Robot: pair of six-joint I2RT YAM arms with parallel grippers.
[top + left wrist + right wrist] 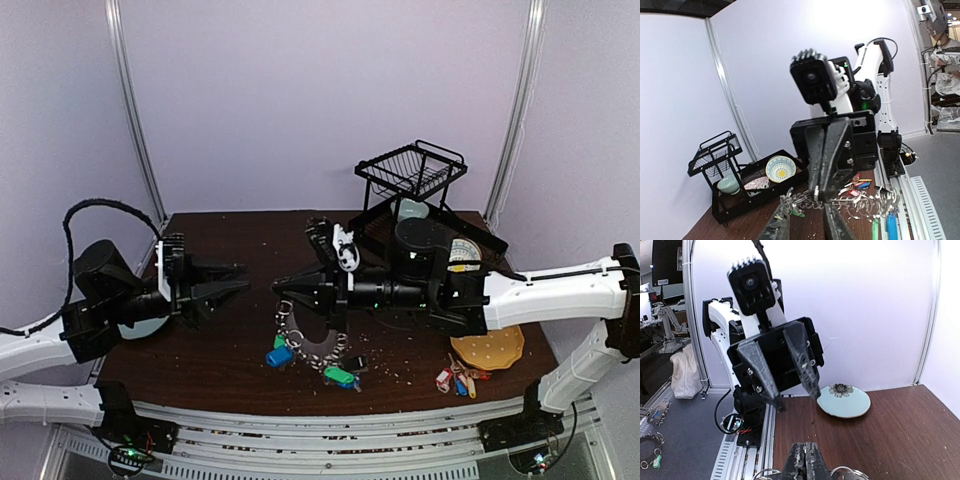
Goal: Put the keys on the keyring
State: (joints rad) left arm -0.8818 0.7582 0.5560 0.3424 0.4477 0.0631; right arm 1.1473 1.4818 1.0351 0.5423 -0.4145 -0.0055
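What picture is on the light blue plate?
A dark flower near the rim of the plate. Right wrist view shows it best.

"What did the room look like?"

"Plain pale walls (320,100), faintly lilac and evenly lit, closed in the back and both sides. A slim metal post (135,110) ran up each back corner."

"And lower down?"

"A dark brown wooden counter (240,340), speckled with pale crumbs. Silver rails (330,440) ran along its near edge. Past the end of the counter, the floor (940,150) was smooth and grey."
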